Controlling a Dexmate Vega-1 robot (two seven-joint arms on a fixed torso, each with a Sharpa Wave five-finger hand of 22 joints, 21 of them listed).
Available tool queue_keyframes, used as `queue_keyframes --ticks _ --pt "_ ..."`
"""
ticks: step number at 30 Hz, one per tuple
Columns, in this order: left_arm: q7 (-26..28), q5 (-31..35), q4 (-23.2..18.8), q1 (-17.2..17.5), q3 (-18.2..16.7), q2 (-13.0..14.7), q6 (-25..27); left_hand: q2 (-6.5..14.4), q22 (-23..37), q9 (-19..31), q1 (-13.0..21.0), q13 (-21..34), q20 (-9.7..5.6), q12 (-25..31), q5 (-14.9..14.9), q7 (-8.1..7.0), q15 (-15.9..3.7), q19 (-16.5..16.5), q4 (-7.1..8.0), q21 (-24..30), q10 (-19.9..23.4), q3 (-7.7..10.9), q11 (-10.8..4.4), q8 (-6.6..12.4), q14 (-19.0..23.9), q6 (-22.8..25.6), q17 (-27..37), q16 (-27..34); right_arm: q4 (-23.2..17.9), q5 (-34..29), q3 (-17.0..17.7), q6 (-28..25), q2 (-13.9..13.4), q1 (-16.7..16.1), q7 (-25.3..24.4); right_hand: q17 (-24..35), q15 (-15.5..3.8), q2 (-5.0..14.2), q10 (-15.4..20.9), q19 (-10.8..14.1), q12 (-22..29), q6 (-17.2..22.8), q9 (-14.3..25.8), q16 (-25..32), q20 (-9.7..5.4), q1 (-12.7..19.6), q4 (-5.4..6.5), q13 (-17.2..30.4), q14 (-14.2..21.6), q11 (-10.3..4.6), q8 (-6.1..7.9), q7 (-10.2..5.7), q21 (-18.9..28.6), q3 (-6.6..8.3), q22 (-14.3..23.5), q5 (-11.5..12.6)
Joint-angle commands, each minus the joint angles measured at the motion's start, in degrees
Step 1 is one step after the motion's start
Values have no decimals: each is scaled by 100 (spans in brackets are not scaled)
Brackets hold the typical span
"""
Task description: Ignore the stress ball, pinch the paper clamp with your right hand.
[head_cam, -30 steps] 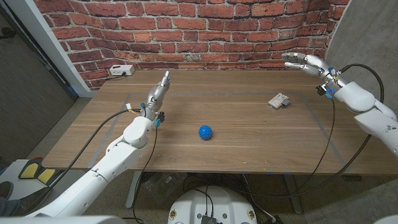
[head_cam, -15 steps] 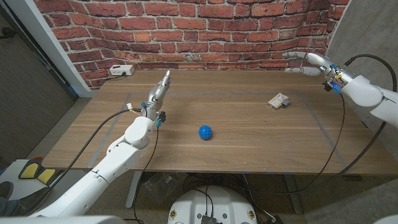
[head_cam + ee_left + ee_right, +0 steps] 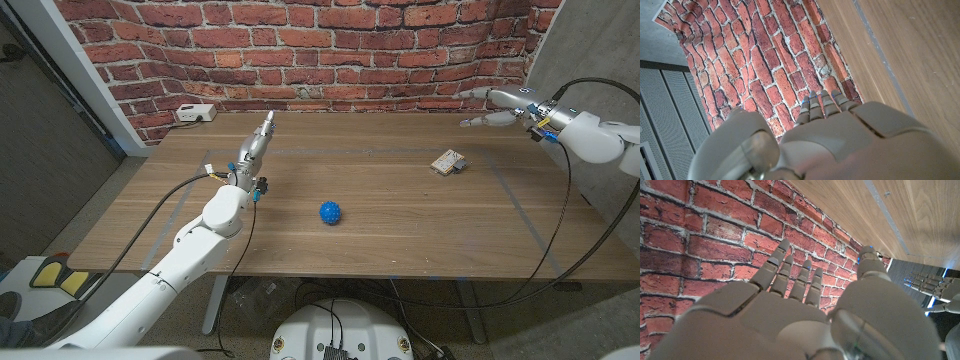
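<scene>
The paper clamp [image 3: 449,162] lies right of centre in the frame on the worktop [image 3: 400,220]. The right hand [image 3: 503,106], fingers spread and empty, hovers to its upper right, far nearer than the left hand [image 3: 256,148], whose straight fingers hold nothing.

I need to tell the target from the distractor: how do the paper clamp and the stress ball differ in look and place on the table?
The stress ball is bright blue, round and bumpy; the paper clamp is pale with dark parts, flat-sided and angular. The stress ball lies near the table's middle, while the paper clamp lies further back on the robot's right, nearer the right hand. Both are small, rest on the wooden table, and are untouched by either hand.
</scene>
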Motion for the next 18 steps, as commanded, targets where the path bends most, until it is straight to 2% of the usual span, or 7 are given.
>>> queue_keyframes --ticks 1,8,18 --pt "80 26 45 -7 -21 -52 10 -3 19 8 16 32 -56 -12 7 -1 -31 -26 -7 -16 65 -41 -24 -9 38 65 17 -11 -102 -1108 -608 -262 -223 550 -335 21 -6 -16 -71 54 -32 -42 1 21 -59 113 20 9 -27 7 -19 -9 -4 32 13 30" --pt "127 23 51 6 -37 -78 15 1 20 8 19 32 -55 -20 5 1 -33 -26 -7 -31 64 -48 -38 -13 34 73 17 -16 -189 -1608 -924 -314 -313 863 -302 20 -3 -25 -98 57 -42 -57 2 26 -55 186 12 10 -40 31 -16 2 -11 48 12 45" --pt "129 -8 116 49 -26 -129 -55 9 21 8 22 33 -47 -26 3 -3 -25 -32 -5 -52 71 -57 -34 -17 41 85 17 -18 -403 -2148 -1205 -443 -438 1079 -248 24 2 -59 -182 62 -70 -103 4 26 -52 272 18 11 -84 42 -18 33 -24 60 11 64"
